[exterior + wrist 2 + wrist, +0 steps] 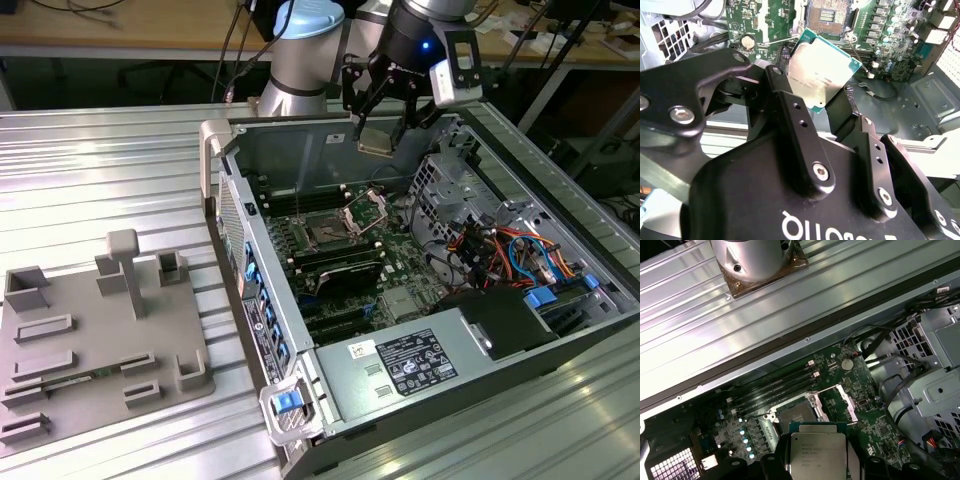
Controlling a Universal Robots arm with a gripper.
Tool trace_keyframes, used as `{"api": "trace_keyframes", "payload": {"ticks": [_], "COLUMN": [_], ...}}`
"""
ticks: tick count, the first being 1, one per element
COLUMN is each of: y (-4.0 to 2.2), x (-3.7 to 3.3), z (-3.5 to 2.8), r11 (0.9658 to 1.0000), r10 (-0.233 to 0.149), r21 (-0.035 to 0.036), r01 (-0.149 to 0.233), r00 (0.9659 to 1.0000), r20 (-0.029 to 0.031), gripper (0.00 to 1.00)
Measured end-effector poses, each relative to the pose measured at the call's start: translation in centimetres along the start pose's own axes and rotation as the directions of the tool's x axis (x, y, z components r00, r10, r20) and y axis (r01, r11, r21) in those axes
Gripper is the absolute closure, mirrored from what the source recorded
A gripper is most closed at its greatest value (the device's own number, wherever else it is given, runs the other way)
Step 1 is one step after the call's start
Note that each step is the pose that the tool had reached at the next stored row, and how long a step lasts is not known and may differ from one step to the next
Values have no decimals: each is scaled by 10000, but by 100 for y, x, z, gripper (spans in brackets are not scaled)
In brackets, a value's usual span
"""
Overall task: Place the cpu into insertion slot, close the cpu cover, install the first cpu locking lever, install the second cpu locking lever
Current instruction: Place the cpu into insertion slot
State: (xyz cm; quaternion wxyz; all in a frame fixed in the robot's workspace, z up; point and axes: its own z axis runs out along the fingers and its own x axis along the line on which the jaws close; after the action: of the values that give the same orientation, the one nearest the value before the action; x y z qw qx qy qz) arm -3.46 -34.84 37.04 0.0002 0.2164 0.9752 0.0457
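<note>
Lighting's pretty even here, bright overhead room light. The ribbed metal table throws pale glare streaks in the exterior view and first wrist view, the cpu lid has a washed-out sheen, and the case interior sits in shadow.

Nothing legible. cpu lid has faint printed lines, too small to read. White lettering on tool body is cropped. Power supply sticker: fine print, unreadable.

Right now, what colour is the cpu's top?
The cpu top is dull silver-grey, green-edged; clearest in the second wrist view.
</note>
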Motion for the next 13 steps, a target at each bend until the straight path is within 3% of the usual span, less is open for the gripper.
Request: {"api": "trace_keyframes", "payload": {"ticks": [8, 13], "y": [-4, -20], "x": [8, 43], "z": [4, 3], "r11": [9972, 9967], "r10": [744, 813], "r21": [-18, -20], "r01": [-743, -813], "r00": [9972, 9967], "r20": [66, 73], "gripper": [45, 45]}}
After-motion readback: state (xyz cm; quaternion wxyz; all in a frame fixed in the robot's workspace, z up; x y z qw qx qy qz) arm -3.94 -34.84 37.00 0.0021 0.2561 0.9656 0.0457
